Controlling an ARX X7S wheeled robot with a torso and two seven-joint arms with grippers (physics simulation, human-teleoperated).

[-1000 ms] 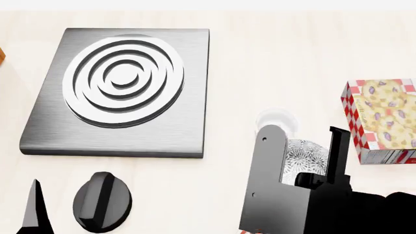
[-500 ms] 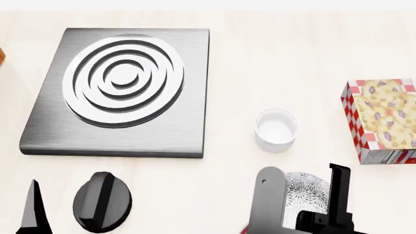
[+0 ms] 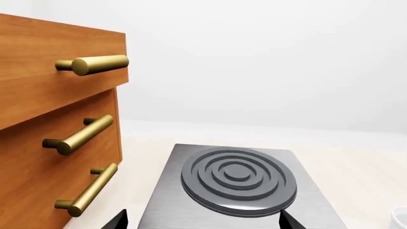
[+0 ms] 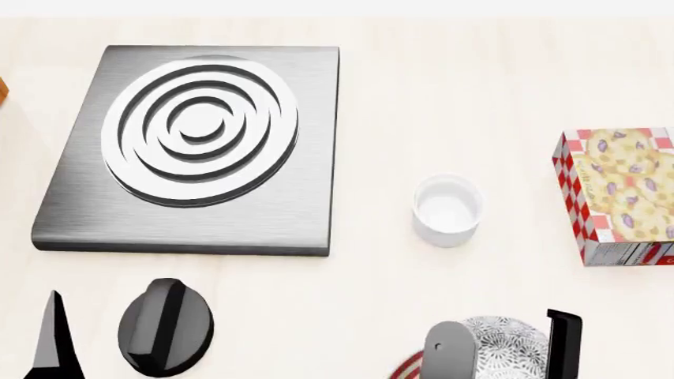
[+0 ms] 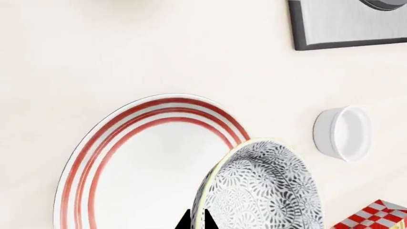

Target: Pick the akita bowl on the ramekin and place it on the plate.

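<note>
Head view: right gripper (image 4: 506,347) clamps akita bowl (image 4: 503,341) over plate (image 5: 152,157).

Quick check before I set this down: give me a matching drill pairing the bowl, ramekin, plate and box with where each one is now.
Things:
1. akita bowl
2. ramekin
3. plate
4. checkered box

Places or states:
A. standing empty on the counter, right of the burner plate
B. held in the right hand, over the plate's edge
C. at the head view's right edge
D. flat on the counter, under the held bowl

Pairs: 1-B, 2-A, 3-D, 4-C
</note>
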